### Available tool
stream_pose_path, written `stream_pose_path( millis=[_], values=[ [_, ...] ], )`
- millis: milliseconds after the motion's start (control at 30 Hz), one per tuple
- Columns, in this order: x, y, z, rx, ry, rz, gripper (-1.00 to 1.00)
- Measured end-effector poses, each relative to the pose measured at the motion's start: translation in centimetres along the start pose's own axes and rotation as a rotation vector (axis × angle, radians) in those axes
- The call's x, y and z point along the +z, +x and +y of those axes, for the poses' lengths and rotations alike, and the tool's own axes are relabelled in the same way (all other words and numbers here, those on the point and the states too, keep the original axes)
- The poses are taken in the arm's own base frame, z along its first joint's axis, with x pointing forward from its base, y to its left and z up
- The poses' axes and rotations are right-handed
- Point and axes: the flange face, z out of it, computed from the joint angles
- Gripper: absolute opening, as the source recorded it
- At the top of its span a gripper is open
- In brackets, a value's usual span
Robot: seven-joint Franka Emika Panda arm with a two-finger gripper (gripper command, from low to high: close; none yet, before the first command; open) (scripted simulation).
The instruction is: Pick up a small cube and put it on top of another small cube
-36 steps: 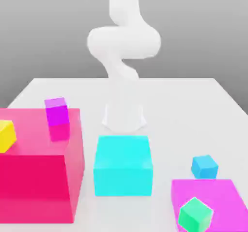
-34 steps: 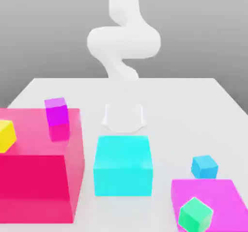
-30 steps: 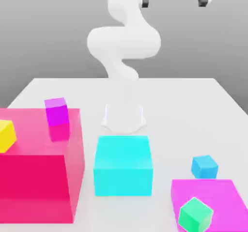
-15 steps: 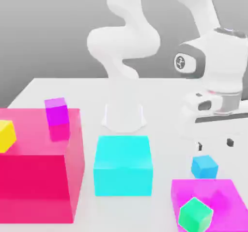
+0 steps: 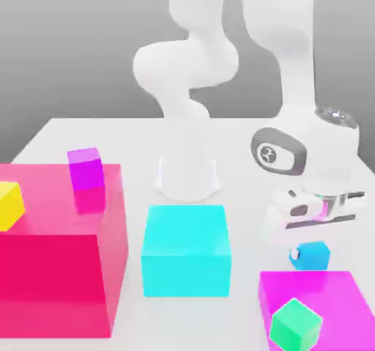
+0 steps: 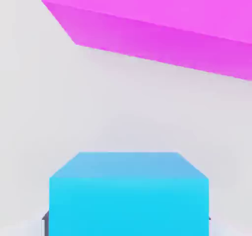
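Observation:
A small blue cube (image 5: 318, 256) rests on the white table at the exterior view's right, just behind a big magenta block (image 5: 331, 292). My gripper (image 5: 312, 250) has come straight down over it, and the hand covers the cube's top. In the hand view the blue cube (image 6: 128, 195) sits between the fingers, with dark finger edges flush against both of its sides. Other small cubes: a purple one (image 5: 86, 168) and a yellow one (image 5: 9, 204) on a big pink block (image 5: 58, 269), and a green one (image 5: 295, 324) on the magenta block.
A big cyan block (image 5: 185, 250) stands in the middle, in front of the arm's white base (image 5: 187, 177). The magenta block's side wall (image 6: 157, 33) rises close beyond the blue cube. The white table (image 5: 88, 133) ends at the back edge.
The arm swung down from above at the right. The hand dropped onto the small blue cube and the fingers closed in on its sides. The cubes and blocks stayed put.

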Motion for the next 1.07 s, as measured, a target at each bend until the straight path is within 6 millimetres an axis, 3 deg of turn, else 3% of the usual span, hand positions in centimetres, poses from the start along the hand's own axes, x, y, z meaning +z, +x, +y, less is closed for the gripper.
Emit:
stream_pose_path(
  millis=[167,200,333,433,533,633,733,800,867,933,967,1067],
  values=[
    [-4.5,0.0,0.0,0.000,-0.001,0.002,-1.00],
    [-5.4,1.2,0.0,0.024,-0.004,0.005,-1.00],
    [-9.6,12.5,1.7,0.257,-0.015,0.021,-1.00],
    [-13.4,20.6,4.8,0.418,-0.021,0.027,-1.00],
    [-17.7,28.4,10.8,0.602,-0.023,0.027,-1.00],
    [-22.3,34.3,18.3,0.774,-0.020,0.022,-1.00],
    [-27.2,38.1,27.0,0.938,-0.012,0.013,-1.00],
    [-30.6,39.4,33.1,1.042,-0.003,0.006,-1.00],
    [-29.9,39.7,35.2,1.075,0.001,0.002,-1.00],
    [-27.1,39.8,35.4,1.079,0.002,0.001,-1.00],
    [-26.2,39.7,35.5,1.079,0.002,0.001,1.00],
    [-26.2,39.7,35.5,1.079,0.002,0.001,1.00]
  ],
)
